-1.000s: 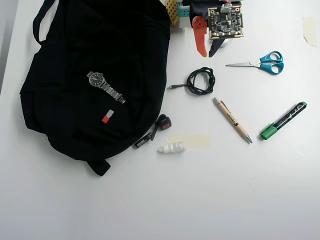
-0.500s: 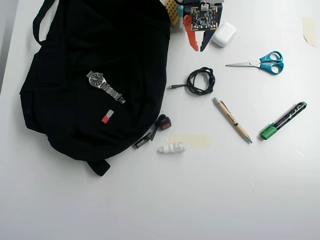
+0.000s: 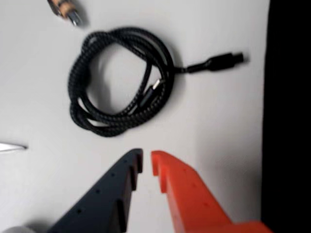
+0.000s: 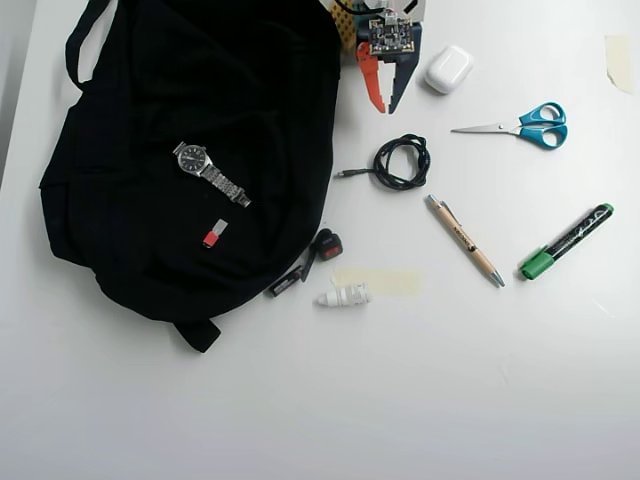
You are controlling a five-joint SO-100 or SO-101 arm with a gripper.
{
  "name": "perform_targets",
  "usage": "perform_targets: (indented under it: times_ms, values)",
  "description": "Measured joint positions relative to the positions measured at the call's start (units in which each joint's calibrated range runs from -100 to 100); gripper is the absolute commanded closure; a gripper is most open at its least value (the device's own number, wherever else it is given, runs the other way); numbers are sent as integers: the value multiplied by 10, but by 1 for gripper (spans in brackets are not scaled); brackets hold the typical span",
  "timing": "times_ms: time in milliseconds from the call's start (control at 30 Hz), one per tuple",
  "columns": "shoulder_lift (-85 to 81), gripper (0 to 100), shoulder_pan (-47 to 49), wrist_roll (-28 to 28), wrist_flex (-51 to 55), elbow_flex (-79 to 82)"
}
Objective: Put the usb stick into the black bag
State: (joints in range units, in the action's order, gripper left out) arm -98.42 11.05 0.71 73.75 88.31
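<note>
The usb stick (image 4: 214, 233), half red and half white, lies on top of the black bag (image 4: 150, 90), just below a wristwatch (image 4: 210, 172). The bag spreads over the left of the overhead view; its edge shows as a dark band (image 3: 289, 116) on the right of the wrist view. My gripper (image 4: 385, 107) hangs at the top centre, right of the bag's upper edge and far from the stick. Its orange and dark blue jaws are nearly together with nothing between them. In the wrist view the gripper (image 3: 146, 158) points at a coiled black cable (image 3: 121, 82).
The cable (image 4: 400, 162) lies below the gripper. A white case (image 4: 448, 69), scissors (image 4: 520, 125), a pen (image 4: 465, 240) and a green marker (image 4: 565, 241) lie to the right. A black-and-red gadget (image 4: 327, 243), white ribbed plug (image 4: 343, 296) and tape strip (image 4: 378, 281) sit by the bag's lower right edge.
The gripper moved left along the top edge, uncovering the white case, and its jaws came closer together. The stick stayed on the bag.
</note>
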Motion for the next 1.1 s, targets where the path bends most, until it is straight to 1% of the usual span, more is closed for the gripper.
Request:
perform_targets:
  times_ms: [1100]
  values:
    - [-1, 98, 6, -1, 7, 18]
